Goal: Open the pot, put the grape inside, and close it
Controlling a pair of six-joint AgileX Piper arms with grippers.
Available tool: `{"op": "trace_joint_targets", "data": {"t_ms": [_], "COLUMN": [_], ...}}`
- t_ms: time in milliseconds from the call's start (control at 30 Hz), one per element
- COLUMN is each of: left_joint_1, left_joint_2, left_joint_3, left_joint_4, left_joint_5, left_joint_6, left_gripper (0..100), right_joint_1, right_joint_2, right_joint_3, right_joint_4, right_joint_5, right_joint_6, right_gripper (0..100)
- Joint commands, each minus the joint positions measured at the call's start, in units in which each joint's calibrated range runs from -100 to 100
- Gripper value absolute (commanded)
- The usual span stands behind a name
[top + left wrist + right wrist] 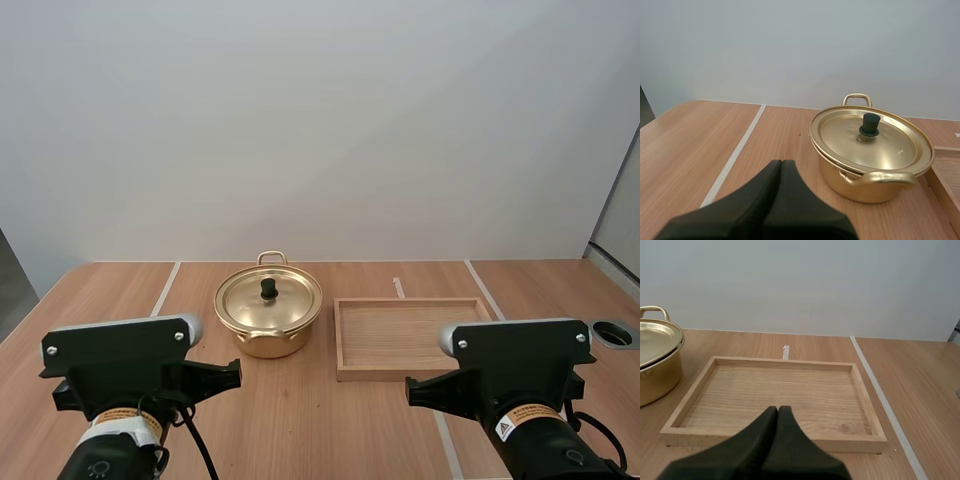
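A gold pot (268,318) stands at the middle of the table, its lid (268,298) on with a black knob (268,289). In the left wrist view the pot (871,165) sits ahead of my left gripper (781,164), whose fingers lie together as one dark wedge, well short of it. My right gripper (778,410) is shut on nothing, just before the near rim of the wooden tray (775,435). The pot's edge (657,365) shows beside the tray. No grapes are in sight.
The wooden tray (345,335) lies right of the pot with nothing in it. White tape lines (165,288) cross the table. A round hole (613,333) sits near the table's right edge. Both arm bases occupy the near edge.
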Motion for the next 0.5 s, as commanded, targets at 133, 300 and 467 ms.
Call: {"op": "trace_joint_targets", "data": {"t_ms": [133,300,467], "left_joint_1": [0.06,0.06,0.06], "left_joint_2": [-0.35,-0.35,-0.35], "left_joint_3": [0.12,0.12,0.12], "left_joint_4": [0.44,0.44,0.44], "left_joint_5": [-1.32,-1.32,-1.32], "left_joint_6": [-0.81,-0.81,-0.81], "left_gripper": [0,0,0], "right_joint_1": [0.05,0.05,0.05], "right_joint_2": [-0.4,-0.4,-0.4], "right_joint_3": [0.0,0.0,0.0], "right_joint_4": [0.2,0.2,0.2], "right_joint_5": [1.62,1.62,1.62], "right_joint_6": [0.34,0.34,0.34], "right_gripper": [0,0,0]}}
